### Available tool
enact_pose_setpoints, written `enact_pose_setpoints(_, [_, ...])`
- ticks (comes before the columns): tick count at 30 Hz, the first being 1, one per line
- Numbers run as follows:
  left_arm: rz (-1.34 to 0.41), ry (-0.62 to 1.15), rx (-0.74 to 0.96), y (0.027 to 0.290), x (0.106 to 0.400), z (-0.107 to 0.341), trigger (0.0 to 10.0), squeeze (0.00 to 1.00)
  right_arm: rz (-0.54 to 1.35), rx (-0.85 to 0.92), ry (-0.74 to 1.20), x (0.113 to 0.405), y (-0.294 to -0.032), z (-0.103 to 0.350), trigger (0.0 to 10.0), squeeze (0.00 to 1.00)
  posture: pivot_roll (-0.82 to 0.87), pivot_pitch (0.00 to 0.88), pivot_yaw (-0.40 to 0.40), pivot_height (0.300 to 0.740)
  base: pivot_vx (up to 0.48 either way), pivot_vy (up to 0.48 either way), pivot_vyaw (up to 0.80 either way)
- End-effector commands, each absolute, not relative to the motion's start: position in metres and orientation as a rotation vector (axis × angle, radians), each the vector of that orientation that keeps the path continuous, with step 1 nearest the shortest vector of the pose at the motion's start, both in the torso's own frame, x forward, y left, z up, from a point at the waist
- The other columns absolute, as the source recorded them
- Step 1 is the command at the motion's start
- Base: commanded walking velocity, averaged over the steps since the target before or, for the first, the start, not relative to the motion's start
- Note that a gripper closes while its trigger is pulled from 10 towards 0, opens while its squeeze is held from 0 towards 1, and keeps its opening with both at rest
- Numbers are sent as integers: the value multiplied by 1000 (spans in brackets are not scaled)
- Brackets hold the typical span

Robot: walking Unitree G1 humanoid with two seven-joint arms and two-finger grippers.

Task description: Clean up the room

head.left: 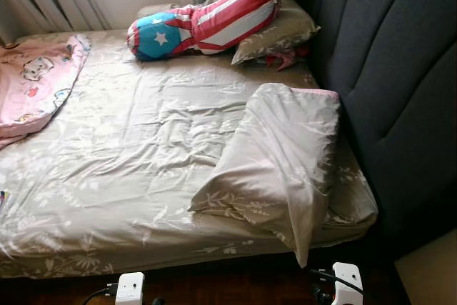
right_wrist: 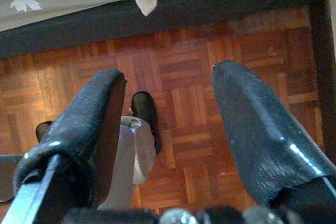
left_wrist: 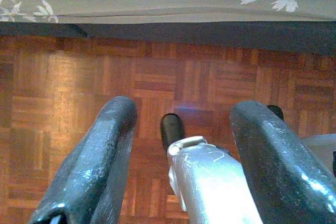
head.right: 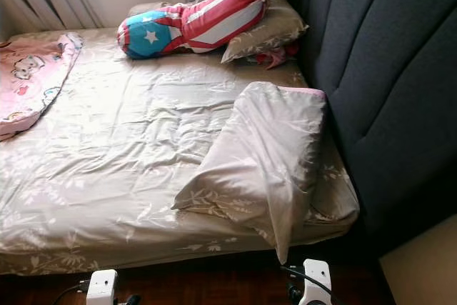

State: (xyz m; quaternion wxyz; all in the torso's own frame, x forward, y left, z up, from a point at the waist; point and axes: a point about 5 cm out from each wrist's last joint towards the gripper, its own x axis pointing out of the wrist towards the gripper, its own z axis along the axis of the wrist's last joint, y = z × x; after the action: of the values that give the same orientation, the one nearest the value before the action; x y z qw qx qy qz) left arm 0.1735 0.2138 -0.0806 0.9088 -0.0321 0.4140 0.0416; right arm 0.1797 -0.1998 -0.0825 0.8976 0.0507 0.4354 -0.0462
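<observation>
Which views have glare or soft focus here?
Left eye view: window light washes out the bedsheet mid-bed, the floor edge goes dark. Left wrist view: left tool close-up and soft, glare on the parquet floor. Right wrist view: right tool blurred near the lens, floor sharper.

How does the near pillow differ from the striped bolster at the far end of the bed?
The near pillow is plain beige with a pale leaf print; the bolster is red-and-white striped with a blue, starred end. The pillow is flat and wide, the bolster long and round. The pillow's corner overhangs the bed edge; the bolster leans on another pillow. Both sit by the headboard.
</observation>
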Motion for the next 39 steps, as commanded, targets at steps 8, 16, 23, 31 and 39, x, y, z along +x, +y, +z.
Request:
enact_pose_setpoints(8, [88,876,-71,215,168,-83,10000,0,-95,98,902,178,-199,-83,10000,0,-133,68,35,740,256,0,0])
enact_pose_setpoints(16, [90,878,-73,215,166,-84,10000,0,-105,96,897,177,-200,-84,10000,0,-138,59,35,740,259,0,0])
enact_pose_setpoints(23, [87,875,-74,214,166,-84,10000,0,-110,98,888,176,-200,-83,10000,0,-136,49,34,740,259,0,0])
enact_pose_setpoints(31, [83,870,-68,216,165,-84,10000,0,-136,117,882,175,-199,-84,10000,0,-137,39,39,740,261,0,-472])
enact_pose_setpoints(39, [87,849,-78,216,165,-83,10000,0,-149,121,854,175,-199,-83,10000,0,-138,31,42,740,122,0,-98])
